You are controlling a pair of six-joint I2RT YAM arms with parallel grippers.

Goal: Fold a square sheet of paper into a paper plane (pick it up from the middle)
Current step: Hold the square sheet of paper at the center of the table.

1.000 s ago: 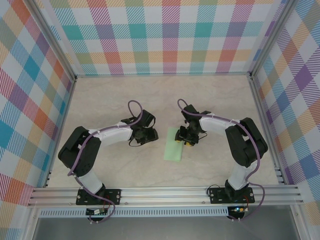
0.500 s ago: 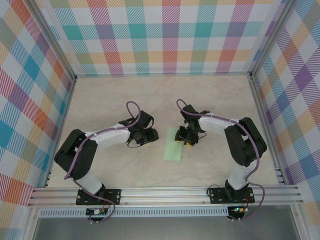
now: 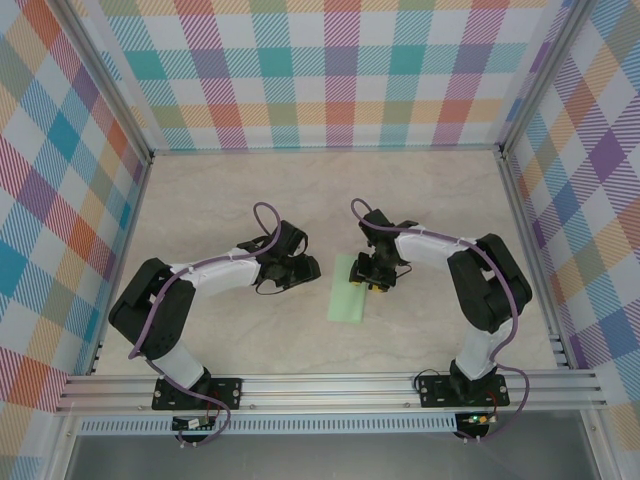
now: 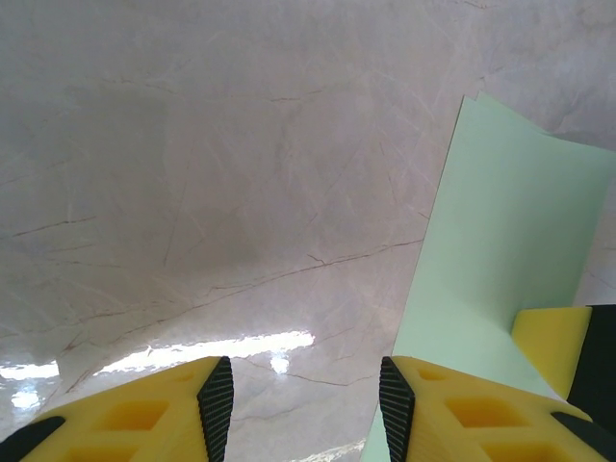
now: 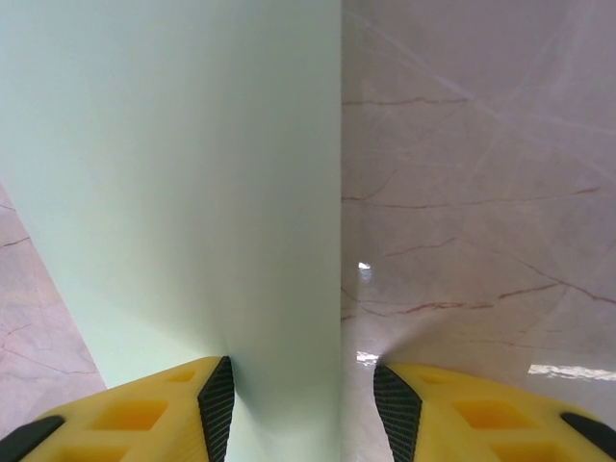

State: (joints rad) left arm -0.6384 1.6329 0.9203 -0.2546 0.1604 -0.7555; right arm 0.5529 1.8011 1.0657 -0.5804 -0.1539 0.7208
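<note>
Marble tabletop (image 3: 250,200) holds paper (image 3: 346,302) under right end effector (image 5: 300,385), beside left end effector (image 4: 300,395), both half-open, empty.

Left pincer (image 3: 300,270) low, jaws parted, right pincer (image 3: 372,275) likewise, both pointing inward

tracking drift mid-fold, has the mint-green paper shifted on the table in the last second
No. The mint-green paper sits at the same spot and angle in the middle of the table.
</note>
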